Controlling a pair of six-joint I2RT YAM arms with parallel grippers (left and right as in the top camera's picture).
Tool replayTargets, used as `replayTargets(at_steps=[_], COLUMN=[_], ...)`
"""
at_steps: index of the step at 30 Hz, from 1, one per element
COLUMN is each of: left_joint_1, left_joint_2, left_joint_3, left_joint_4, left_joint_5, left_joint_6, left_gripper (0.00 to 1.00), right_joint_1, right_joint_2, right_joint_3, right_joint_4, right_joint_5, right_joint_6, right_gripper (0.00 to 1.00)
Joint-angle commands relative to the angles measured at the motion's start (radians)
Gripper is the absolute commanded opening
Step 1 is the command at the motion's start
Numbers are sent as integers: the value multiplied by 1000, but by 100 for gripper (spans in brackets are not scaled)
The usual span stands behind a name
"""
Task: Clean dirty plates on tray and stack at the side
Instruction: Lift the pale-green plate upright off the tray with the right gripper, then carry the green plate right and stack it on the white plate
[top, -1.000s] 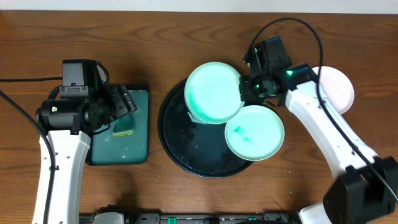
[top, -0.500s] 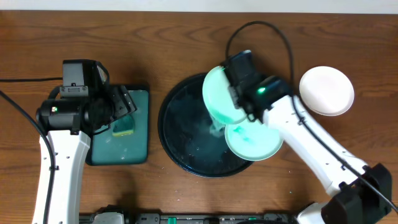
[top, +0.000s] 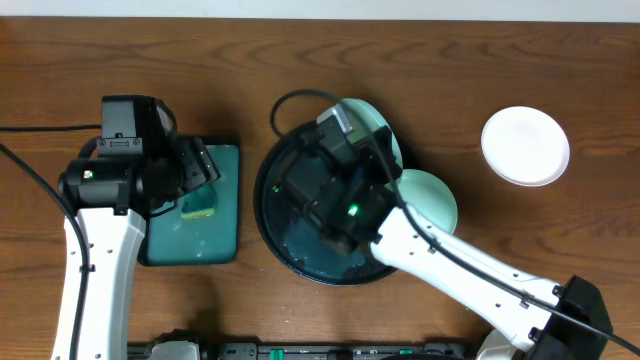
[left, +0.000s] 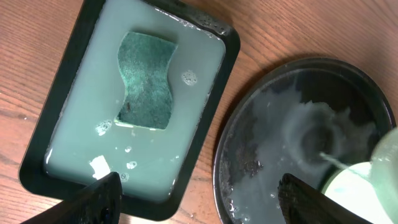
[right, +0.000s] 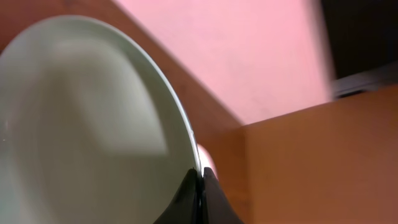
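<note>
The right claw (right: 200, 186) is pinched shut on the rim of a pale green plate (right: 93, 124), holding it tilted on edge over the far right part of the round black tray (top: 272, 225), which is wet with milky water. A second green plate (top: 432, 195) lies at the tray's right edge. A white plate (top: 525, 147) sits on the table (top: 300, 60), well apart to the right. The left claw (top: 203, 170) hangs spread wide and empty above a sponge (left: 146, 81) in a rectangular tray (left: 56, 106) of cloudy water.

No legible text or labels anywhere.
</note>
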Motion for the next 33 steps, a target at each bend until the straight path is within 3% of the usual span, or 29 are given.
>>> replayTargets(at_steps=[1,17,28,31,33], left_joint_1=[-3,-3,-3,-3,-2], left_joint_2=[7,7,7,7,7], left_joint_3=[0,0,0,0,0], left_joint_4=[-5,-7,-13,-18,-18], left_joint_5=[13,13,13,13,13], left_joint_6=[-5,-5,-5,-5,-5], left_gripper=[80,81,81,81,81], right_joint_1=[40,63,20,37,34], right_joint_2=[-11,-11,3,0,0], right_joint_3=[6,6,5,6,6], right_joint_4=[0,1,42,-13,-8], right_joint_5=[208,197,-47,20,-130], right_joint_6=[-32,-39,-26,61,68], right_gripper=[1,1,1,1,1])
